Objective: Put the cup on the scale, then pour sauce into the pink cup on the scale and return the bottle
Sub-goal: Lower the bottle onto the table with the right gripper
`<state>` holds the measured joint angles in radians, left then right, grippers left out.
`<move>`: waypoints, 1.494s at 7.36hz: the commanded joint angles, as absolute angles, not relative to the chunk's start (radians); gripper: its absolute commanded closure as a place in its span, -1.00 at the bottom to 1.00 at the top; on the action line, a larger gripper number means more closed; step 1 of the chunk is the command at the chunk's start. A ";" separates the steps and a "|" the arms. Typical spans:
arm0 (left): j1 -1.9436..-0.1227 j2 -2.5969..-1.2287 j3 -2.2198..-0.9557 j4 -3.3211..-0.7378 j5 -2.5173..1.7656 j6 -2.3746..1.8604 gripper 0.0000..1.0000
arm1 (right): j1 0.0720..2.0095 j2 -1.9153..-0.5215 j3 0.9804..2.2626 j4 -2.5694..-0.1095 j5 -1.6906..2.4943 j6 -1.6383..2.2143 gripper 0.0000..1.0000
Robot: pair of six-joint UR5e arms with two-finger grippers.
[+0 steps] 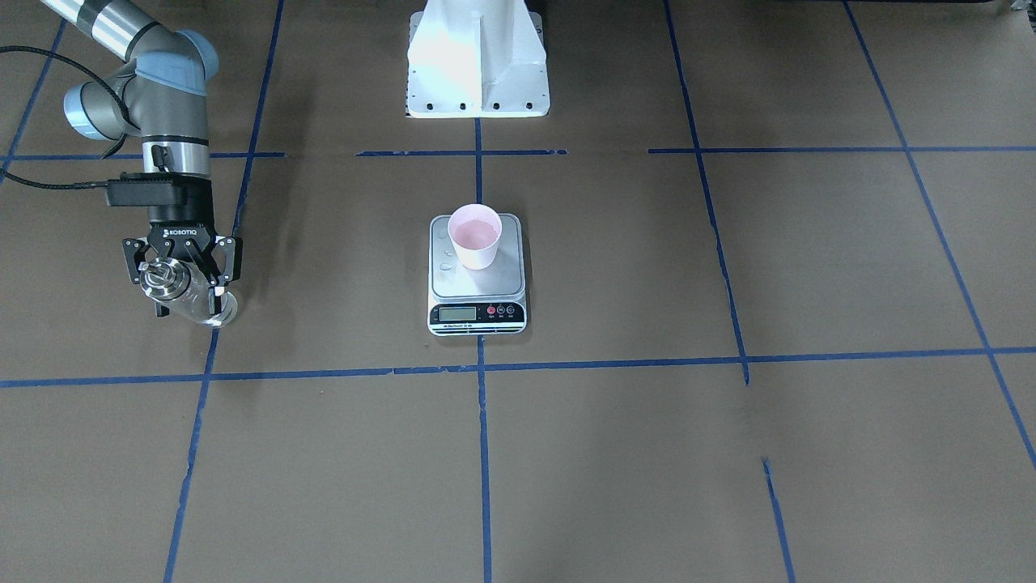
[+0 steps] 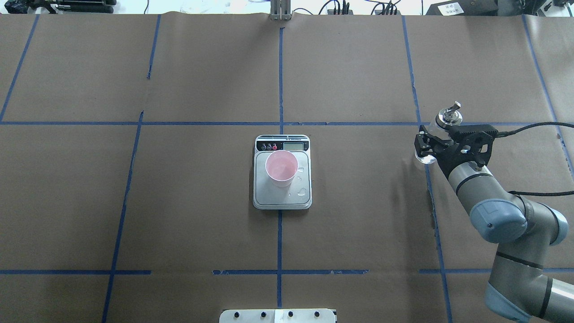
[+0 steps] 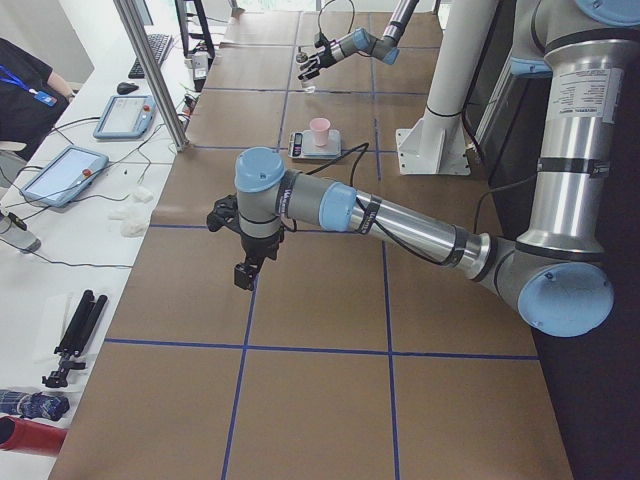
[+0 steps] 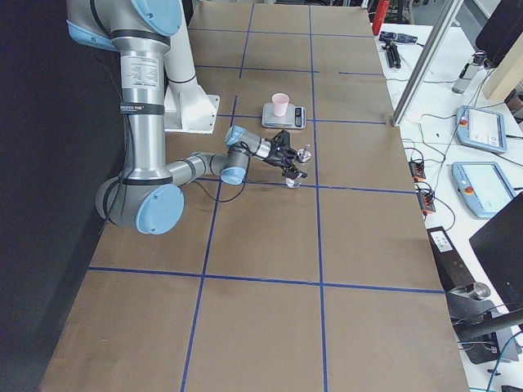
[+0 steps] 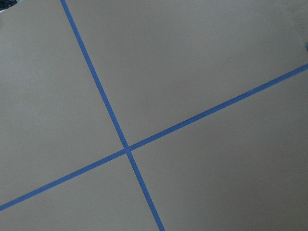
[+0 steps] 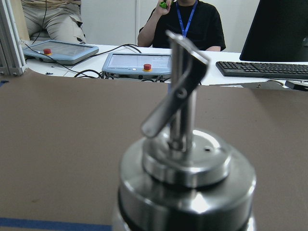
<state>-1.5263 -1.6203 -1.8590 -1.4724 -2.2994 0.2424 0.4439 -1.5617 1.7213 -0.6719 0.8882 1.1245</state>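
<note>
Cup sits on scale.
Right jaws clasp the bottle well apart from it; left jaws' state cannot be told.

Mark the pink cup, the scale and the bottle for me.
pink cup [image 2: 281, 166], overhead view, inside of the cup.
scale [image 2: 282, 198], overhead view, bare steel platform.
bottle [image 2: 450, 116], overhead view, metal collar.

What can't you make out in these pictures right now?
- Reading on the scale: display too small in front-facing and overhead views.
- Liquid level in the bottle: the right gripper covers the glass; right wrist view shows only the metal top.
- Left gripper open or shut: shows only in exterior left view, partly hidden by the wrist.
</note>
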 commanded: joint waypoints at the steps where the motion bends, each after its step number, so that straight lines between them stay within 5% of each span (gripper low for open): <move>1: -1.526 -1.621 -1.859 -1.473 -2.299 0.242 -1.00 | 0.443 -1.562 1.724 -0.670 0.888 1.124 -0.02; 3: -1.526 -1.621 -1.859 -1.473 -2.299 0.242 -1.00 | 0.443 -1.562 1.726 -0.670 0.887 1.124 -0.46; 6: -1.526 -1.621 -1.858 -1.473 -2.299 0.244 -1.00 | 0.443 -1.563 1.726 -0.670 0.887 1.124 -0.59; 7: -1.525 -1.621 -1.858 -1.473 -2.299 0.244 -1.00 | 0.443 -1.563 1.727 -0.670 0.887 1.124 -0.99; 11: -1.526 -1.621 -1.859 -1.474 -2.301 0.244 -1.00 | 0.413 -1.617 1.770 -0.669 0.888 1.126 -1.00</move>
<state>-1.5250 -1.6214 -1.8590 -1.4730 -2.2998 0.2439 0.4288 -1.5917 1.7449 -0.6689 0.8871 1.1254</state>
